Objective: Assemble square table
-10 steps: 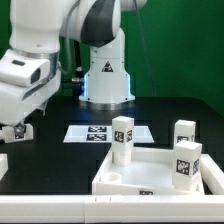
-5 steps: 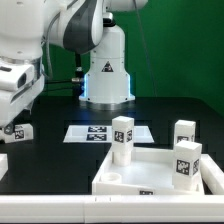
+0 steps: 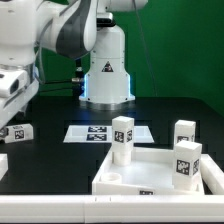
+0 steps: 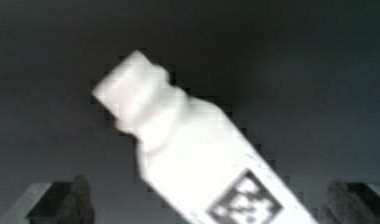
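The claw itself is mostly out of the exterior view, cut off at that view's left edge. In the wrist view only its two dark fingertips (image 4: 62, 200) poke in, and the white leg (image 4: 190, 150) lying between them is blurry, its tag too smeared to read. The tabletop (image 3: 150, 175), well away from the claw, runs off the picture's edge.

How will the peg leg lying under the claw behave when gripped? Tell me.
The lying leg looks like rigid moulded plastic, so probably stiff and light. Its smooth faces may slip. The claw stands open astride it, so it might pivot.
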